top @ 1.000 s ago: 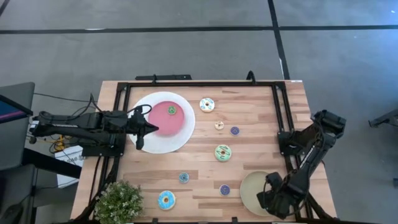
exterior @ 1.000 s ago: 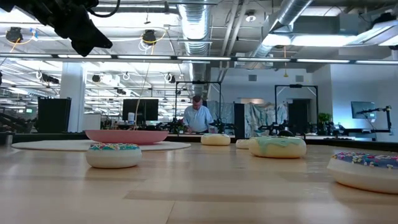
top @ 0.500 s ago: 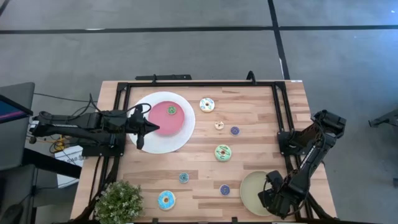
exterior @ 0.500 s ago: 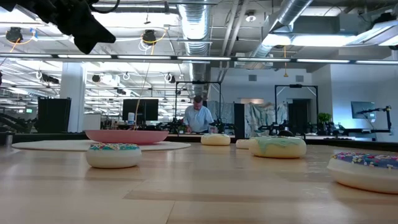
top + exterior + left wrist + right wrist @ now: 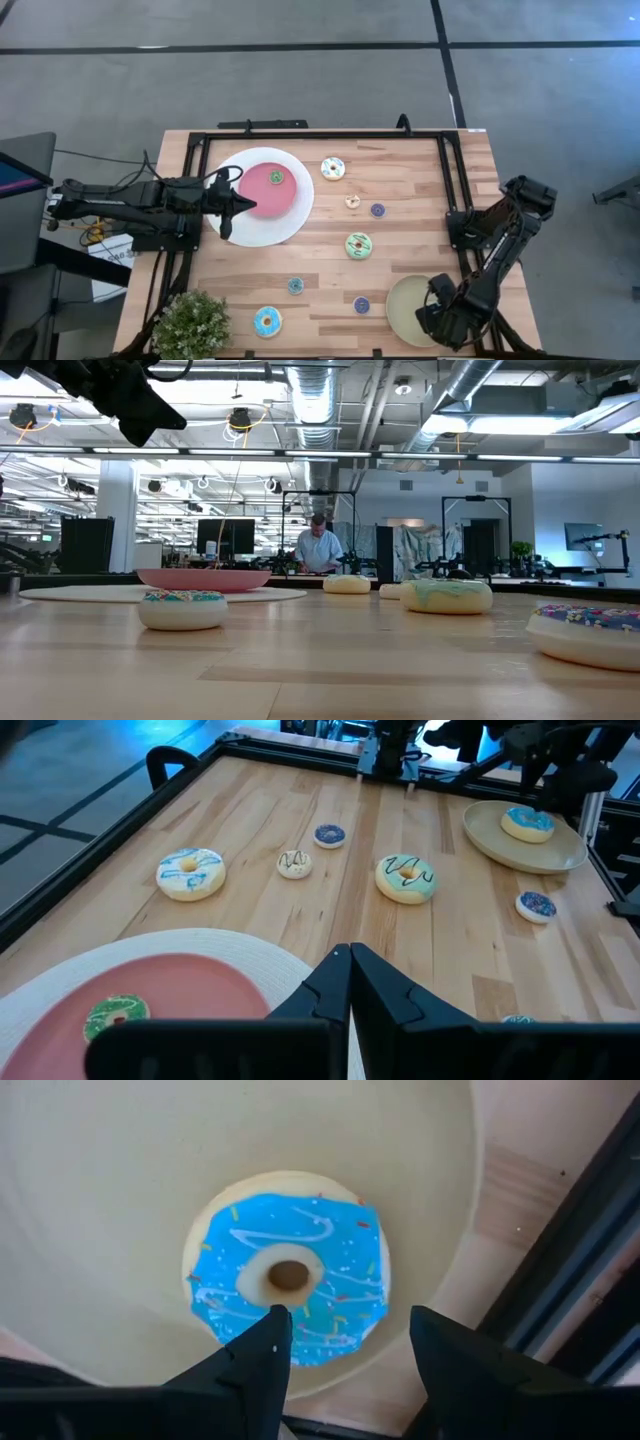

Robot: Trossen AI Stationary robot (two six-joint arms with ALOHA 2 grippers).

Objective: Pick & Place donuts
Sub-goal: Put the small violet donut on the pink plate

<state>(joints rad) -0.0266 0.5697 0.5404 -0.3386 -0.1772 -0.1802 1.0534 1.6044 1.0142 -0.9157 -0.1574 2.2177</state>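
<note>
My right gripper [image 5: 340, 1365] points straight down over the tan plate [image 5: 90, 1200], fingers spread wide and empty; the blue donut [image 5: 287, 1275] lies flat on the plate just beneath and ahead of them. My left gripper [image 5: 348, 982] reaches level over the white plate [image 5: 255, 960], fingers pressed together, holding nothing, the tiny green donut [image 5: 116, 1016] beside them.

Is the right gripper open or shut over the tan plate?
Open: the right gripper has its fingers spread apart above the blue donut, which lies flat on the tan plate.
</note>
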